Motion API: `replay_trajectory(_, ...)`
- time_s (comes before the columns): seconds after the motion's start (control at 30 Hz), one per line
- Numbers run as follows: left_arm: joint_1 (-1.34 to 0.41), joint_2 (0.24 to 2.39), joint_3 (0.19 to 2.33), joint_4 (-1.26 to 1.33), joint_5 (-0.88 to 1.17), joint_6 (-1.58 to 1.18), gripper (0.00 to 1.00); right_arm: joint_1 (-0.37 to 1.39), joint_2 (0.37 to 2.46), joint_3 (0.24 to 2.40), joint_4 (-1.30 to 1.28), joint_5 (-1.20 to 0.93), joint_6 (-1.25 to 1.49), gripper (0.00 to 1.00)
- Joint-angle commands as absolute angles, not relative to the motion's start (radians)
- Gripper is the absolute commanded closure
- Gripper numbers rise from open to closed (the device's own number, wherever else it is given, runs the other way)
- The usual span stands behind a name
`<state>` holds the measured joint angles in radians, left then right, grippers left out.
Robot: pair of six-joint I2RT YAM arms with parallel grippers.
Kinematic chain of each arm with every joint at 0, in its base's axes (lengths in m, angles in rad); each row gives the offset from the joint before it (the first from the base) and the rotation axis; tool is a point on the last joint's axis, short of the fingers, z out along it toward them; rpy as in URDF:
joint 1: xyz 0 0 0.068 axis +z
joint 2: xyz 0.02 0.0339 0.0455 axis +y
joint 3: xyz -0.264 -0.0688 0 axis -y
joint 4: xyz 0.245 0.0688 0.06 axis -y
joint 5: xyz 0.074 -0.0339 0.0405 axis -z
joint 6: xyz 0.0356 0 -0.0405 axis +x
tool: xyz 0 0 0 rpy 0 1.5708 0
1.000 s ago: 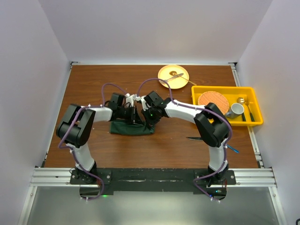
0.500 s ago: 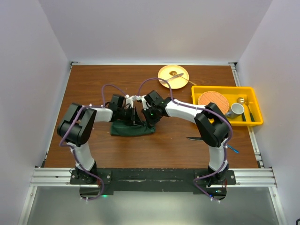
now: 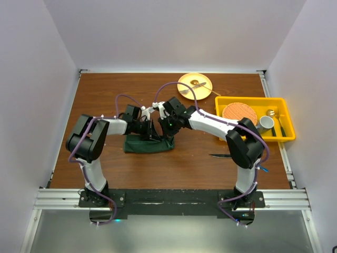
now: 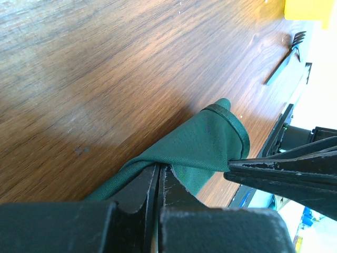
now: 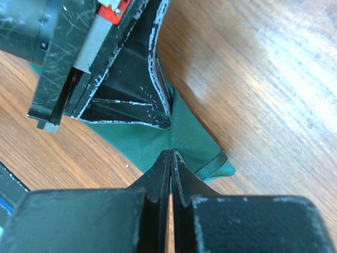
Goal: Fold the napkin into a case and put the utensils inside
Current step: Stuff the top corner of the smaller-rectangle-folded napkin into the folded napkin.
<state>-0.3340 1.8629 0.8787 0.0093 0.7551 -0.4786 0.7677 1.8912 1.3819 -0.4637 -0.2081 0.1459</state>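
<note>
The dark green napkin (image 3: 147, 144) lies folded into a short band on the wooden table, its right end lifted. My left gripper (image 3: 153, 132) and right gripper (image 3: 165, 131) meet over that end. In the left wrist view my left gripper (image 4: 158, 169) is shut on a fold of the napkin (image 4: 208, 142). In the right wrist view my right gripper (image 5: 170, 154) is shut on the napkin (image 5: 184, 134), tip to tip with the left fingers (image 5: 126, 100). The dark-handled knife (image 3: 218, 155) and the blue fork (image 3: 262, 168) lie near the right arm's base. The fork (image 4: 287, 52) also shows in the left wrist view.
A yellow plate (image 3: 185, 80) with a metal utensil sits at the back. A yellow tray (image 3: 287, 113) at the right holds an orange disc, a cup and dark-handled cutlery. White walls enclose the table on three sides.
Both grippers have stayed shut on the napkin's right end. The right arm's elbow has swung a little to the right, and the pinched end has shifted slightly towards the back.
</note>
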Motion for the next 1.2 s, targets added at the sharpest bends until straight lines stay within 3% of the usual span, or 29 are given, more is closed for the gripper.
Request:
replay_trajectory(0.0, -0.328, 1.907, 0.887, -0.043, 0.649, -0.431, 1.0, 0.773, 1.876, 1.384, -0.468, -0.239, 0.143, 1.0)
replay_trajectory(0.47, -0.334, 1.781, 0.877, 0.143, 0.827, -0.572, 1.0, 0.773, 1.997, 1.377, -0.451, -0.161, 0.078, 1.0)
replay_trajectory(1.17, -0.321, 1.962, 0.94, 0.026, 0.68, -0.491, 1.0, 0.773, 1.954, 1.413, -0.483, -0.229, 0.11, 1.0)
